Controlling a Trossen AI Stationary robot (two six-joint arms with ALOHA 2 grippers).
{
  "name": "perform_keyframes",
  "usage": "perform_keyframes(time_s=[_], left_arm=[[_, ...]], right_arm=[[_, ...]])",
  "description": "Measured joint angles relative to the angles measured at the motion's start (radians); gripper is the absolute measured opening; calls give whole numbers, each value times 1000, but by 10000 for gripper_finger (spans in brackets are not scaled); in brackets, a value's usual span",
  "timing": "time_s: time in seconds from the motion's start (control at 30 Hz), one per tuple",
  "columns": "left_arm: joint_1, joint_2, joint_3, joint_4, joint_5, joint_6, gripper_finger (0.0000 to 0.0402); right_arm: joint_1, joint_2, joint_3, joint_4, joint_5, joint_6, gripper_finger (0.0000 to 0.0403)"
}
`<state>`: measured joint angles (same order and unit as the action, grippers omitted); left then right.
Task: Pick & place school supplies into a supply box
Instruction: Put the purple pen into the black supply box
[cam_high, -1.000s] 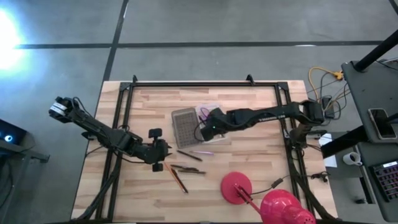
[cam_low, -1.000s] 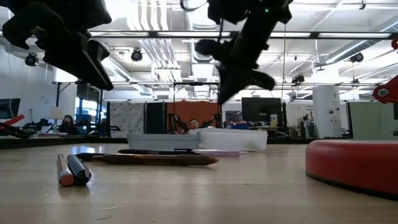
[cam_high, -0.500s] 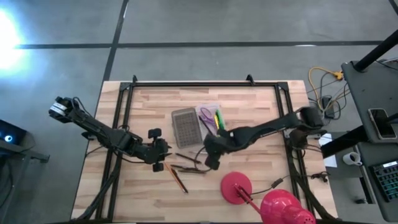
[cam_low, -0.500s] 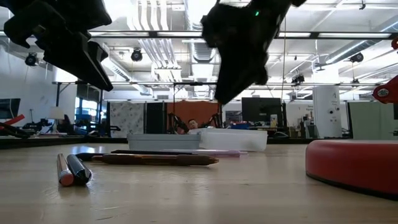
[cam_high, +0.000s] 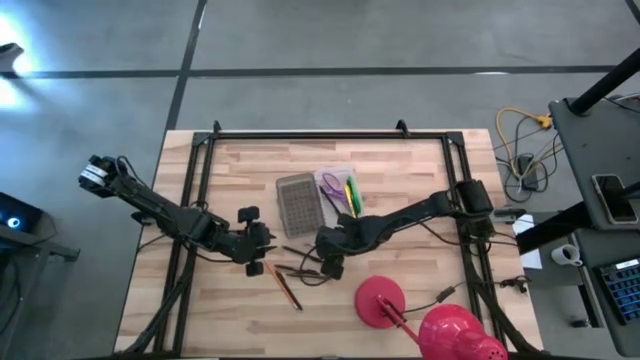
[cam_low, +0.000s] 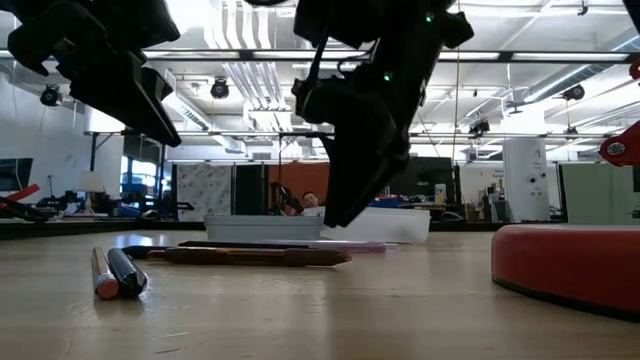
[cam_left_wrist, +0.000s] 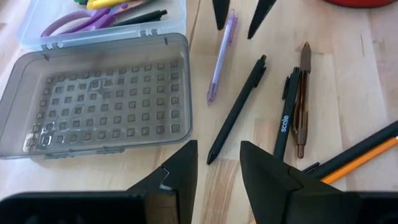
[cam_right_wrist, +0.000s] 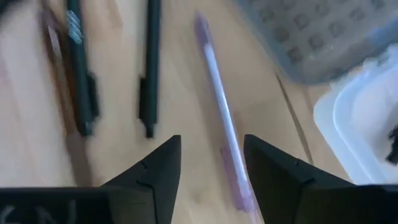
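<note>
The table carries an open box already holding the scissors and a yellow and a green pen. Left outside, just beside its lid, lie a purple pen, black pens and pencils. The right gripper hovers above the purple pen, fingers spread, empty. The left gripper waits nearby, parted, empty.

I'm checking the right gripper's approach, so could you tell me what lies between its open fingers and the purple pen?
Nothing lies between them. In the right wrist view the right gripper hangs open directly over the purple pen, with the box and its lid to one side of it; the black pens lie off to the other.
</note>
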<state>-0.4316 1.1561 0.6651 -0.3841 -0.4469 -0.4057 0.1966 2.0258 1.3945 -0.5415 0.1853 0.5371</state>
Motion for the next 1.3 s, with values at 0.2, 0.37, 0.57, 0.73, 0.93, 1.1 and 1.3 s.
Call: perform_keyframes(time_s=[0.2,0.37,0.57,0.73,0.93,1.1,1.3], left_arm=[[0,0,-10,-1,0,0,104],[0,0,-16,0,0,1,104],[0,0,-20,0,0,2,104],[0,0,-20,-1,-1,3,104],[0,0,-24,0,-1,3,104],[0,0,-24,0,-1,3,104],[0,0,-24,1,-1,3,104]], right_arm=[[-5,16,-5,5,-1,-81,166],[-11,69,-3,14,-76,-90,165],[-11,97,-1,3,-73,-57,141],[-17,97,0,-27,-32,-43,75],[-25,101,-3,-71,-113,-40,22],[-11,52,-3,-106,-163,-12,19],[12,-127,-35,-120,-63,190,16]])
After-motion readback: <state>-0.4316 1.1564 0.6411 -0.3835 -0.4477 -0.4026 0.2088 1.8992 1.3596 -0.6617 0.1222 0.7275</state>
